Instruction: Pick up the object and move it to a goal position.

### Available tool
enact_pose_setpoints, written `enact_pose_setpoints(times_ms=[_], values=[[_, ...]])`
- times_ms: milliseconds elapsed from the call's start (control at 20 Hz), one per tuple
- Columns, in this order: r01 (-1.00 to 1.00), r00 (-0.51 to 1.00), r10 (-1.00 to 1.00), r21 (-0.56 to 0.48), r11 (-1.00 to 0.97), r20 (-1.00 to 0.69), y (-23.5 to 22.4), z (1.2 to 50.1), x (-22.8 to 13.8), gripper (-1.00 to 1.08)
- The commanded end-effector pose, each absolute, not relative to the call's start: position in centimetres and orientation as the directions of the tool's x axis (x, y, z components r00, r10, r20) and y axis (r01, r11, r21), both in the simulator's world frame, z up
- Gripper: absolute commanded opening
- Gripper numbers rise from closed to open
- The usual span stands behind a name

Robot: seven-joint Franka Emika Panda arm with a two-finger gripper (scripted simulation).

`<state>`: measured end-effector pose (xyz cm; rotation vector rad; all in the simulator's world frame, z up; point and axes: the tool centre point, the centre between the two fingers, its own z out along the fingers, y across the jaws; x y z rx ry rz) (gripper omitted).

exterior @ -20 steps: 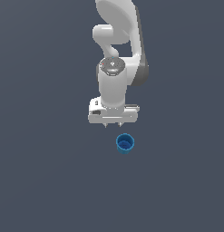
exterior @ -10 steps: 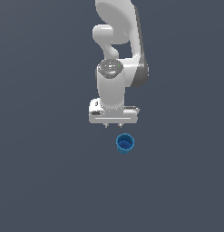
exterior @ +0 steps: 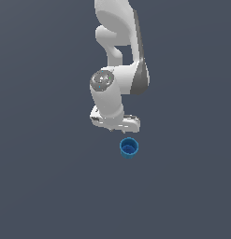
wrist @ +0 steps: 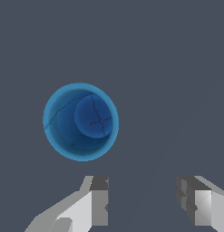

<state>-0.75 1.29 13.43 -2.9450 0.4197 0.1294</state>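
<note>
The object, a small blue cup point(exterior: 129, 148), stands upright on the grey floor with its mouth up. The wrist view looks straight down into the cup point(wrist: 80, 121), showing its thin rim and darker bottom. My gripper point(exterior: 115, 128) hangs above the floor, just behind the cup and toward the exterior view's left. Its two fingers point(wrist: 99, 199) stand apart and open, with nothing between them. In the wrist view the gripper point(wrist: 143, 199) is off to one side of the cup, not over it.
The white arm point(exterior: 118, 56) rises behind the gripper to the top of the exterior view. A plain dark grey floor point(exterior: 51, 186) lies all around the cup.
The hand has turned about its wrist and shifted slightly toward the cup. The cup has not moved.
</note>
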Motion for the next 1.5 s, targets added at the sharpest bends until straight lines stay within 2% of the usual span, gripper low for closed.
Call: enact_pose_setpoints(times_ms=[0,350,700,1100,1450], values=[[-0.375,0.924,-0.350,-0.181,-0.909,-0.153,1.5,12.8,-0.9,0.28],[-0.627,0.773,-0.553,-0.244,-0.740,-0.310,2.3,11.1,-1.2,0.28],[-0.825,0.560,-0.672,-0.247,-0.508,-0.485,3.3,9.9,-1.1,0.28],[-0.945,0.326,-0.693,-0.194,-0.265,-0.643,4.1,9.3,-0.5,0.28],[-0.977,0.214,-0.672,-0.151,-0.151,-0.709,4.5,9.1,-0.1,0.28]])
